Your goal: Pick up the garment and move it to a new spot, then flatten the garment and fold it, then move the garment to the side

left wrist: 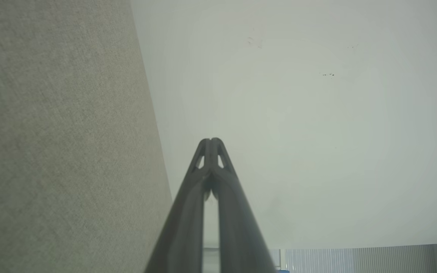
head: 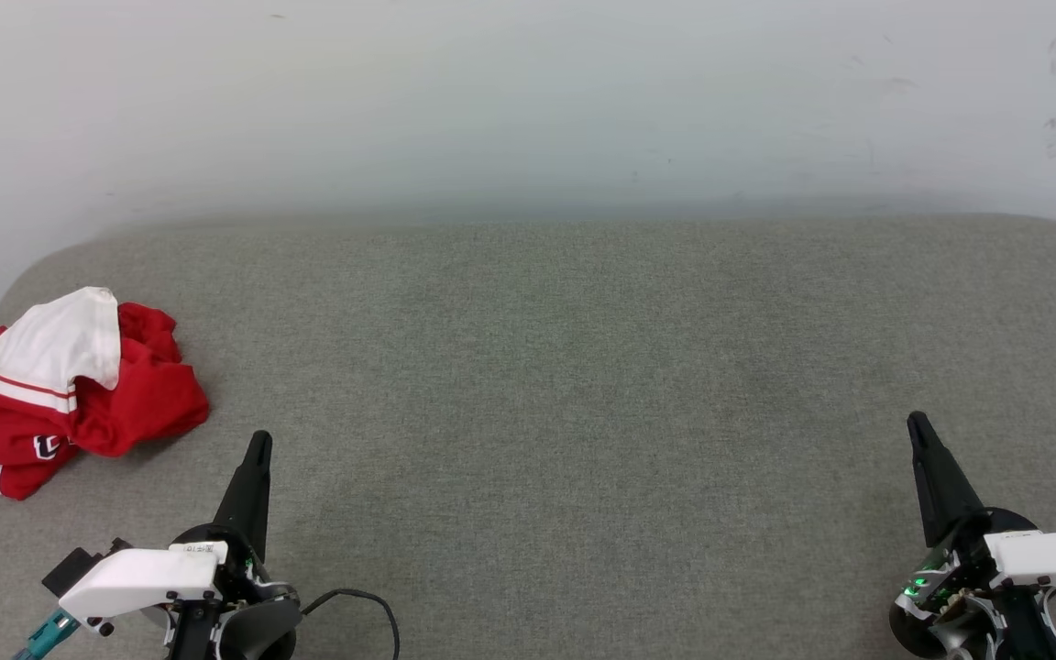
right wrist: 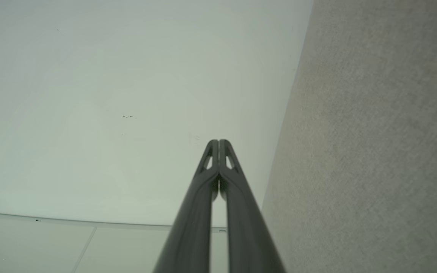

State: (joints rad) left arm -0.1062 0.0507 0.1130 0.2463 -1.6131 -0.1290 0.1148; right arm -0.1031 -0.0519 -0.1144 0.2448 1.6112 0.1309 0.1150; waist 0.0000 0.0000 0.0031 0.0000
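Nearest to you, at the lower left of the head view, your left gripper (head: 258, 442) points up the frame over the grey fabric surface (head: 565, 412). In the left wrist view its two dark fingers (left wrist: 188, 216) are pressed together so that the tips meet, with nothing between them. A black cable (head: 372, 605) loops out beside its base. At the lower right, your right gripper (head: 917, 423) stands the same way. In the right wrist view its fingers close tip to tip and hold nothing. The two grippers are well apart, one at each side of the surface.

The garment (head: 125, 403) lies crumpled in a heap at the left edge of the surface. It is up and to the left of your left gripper, near it but not touching. You see red cloth bunched in folds and a white sleeve (head: 60, 344) with red stripe trim draped over the top. A scrap of black-and-white lettering (head: 46, 446) shows on the near side. Another bit of white with a red stripe shows at the heap's lower left corner.

Behind the surface rises a pale wall (head: 528, 92), with faint scuff marks at its upper right.
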